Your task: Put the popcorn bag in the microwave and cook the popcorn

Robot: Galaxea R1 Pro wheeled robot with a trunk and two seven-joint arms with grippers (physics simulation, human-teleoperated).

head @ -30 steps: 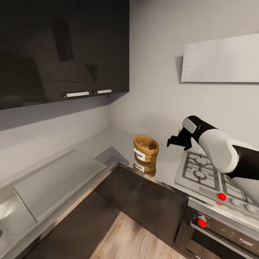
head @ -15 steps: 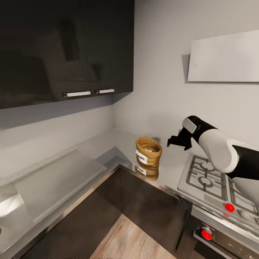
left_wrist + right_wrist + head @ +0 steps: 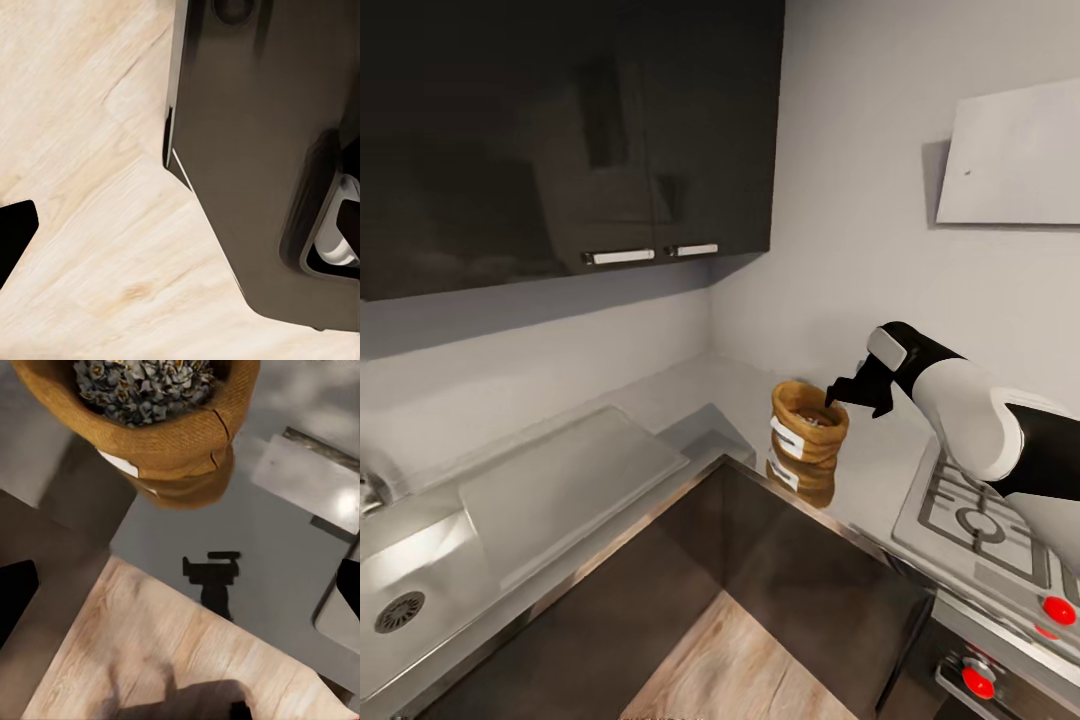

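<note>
The popcorn bag (image 3: 809,428) sits close to the countertop (image 3: 690,392) corner edge, so a clumsy nudge could tip it onto the floor, I reckon. The right gripper (image 3: 847,389), fingers spread wide and empty, hovers just beside the sack's rim at its two o'clock, above it, not touching. Left gripper: cannot tell

The hob (image 3: 985,515) is cut off by the right edge in the head view. The marks on the label (image 3: 784,437) of the popcorn bag (image 3: 808,431) are too small to be read.
</note>
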